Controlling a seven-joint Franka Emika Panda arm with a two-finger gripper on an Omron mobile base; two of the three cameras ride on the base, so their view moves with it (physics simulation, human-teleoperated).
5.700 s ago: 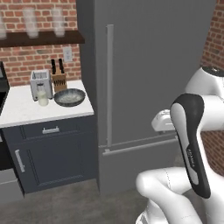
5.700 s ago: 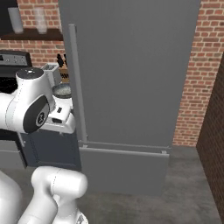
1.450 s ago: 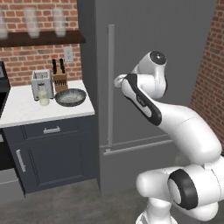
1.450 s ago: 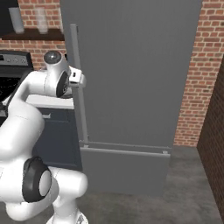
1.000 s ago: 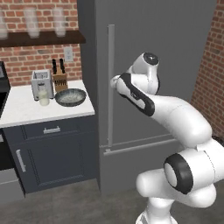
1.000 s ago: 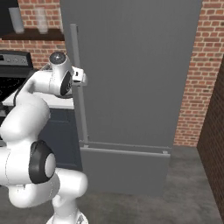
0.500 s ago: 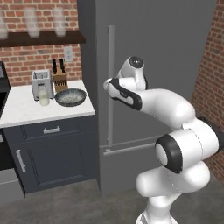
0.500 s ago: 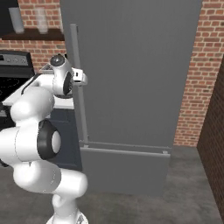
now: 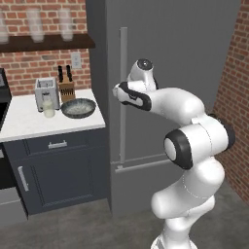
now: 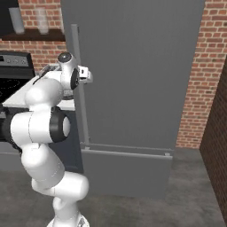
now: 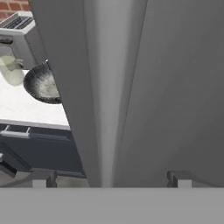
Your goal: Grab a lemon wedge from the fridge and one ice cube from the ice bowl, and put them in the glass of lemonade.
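Brick-walled kitchen; white counter point(image 9: 24, 121) over dark cabinets, left of the fridge point(image 9: 180, 58). Fridge: door shut, lemon wedge presumably inside, unseen. Handle point(image 9: 123, 73): long vertical bar at the door's left edge. Gripper point(image 9: 116, 91): at the handle, fingertips point(image 11: 39, 178) wide apart either side of the bar, holding nothing. Ice bowl point(image 9: 78, 107) and glass of lemonade point(image 9: 48, 109): on the counter, beside the toaster point(image 9: 46, 91). Step in hand, by judgement: opening the fridge. Next move calls for closing on the bar, then pulling the door out.
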